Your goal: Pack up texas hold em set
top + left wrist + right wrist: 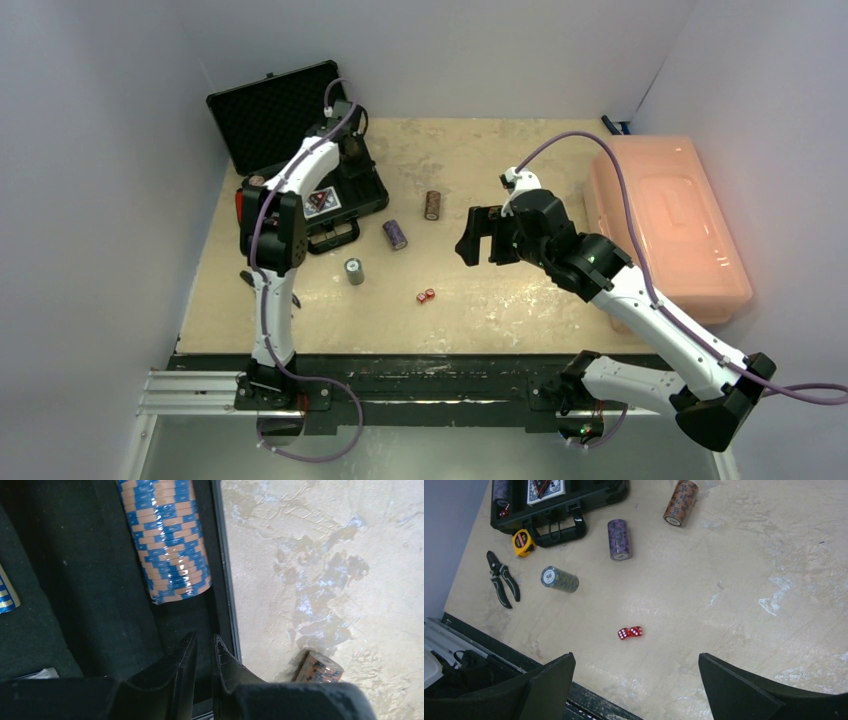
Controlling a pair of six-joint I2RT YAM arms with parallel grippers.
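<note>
Left fingers (180, 666) nearly together over case (270, 115), right fingers (549, 685) spread wide, arm reaching above dice (629, 632)

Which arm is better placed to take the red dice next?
Probably right. The right gripper is open over the table, the red dice just ahead; the left gripper is shut, over the case.

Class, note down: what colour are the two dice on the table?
Red dice with white pips, best seen in the right wrist view.
</note>
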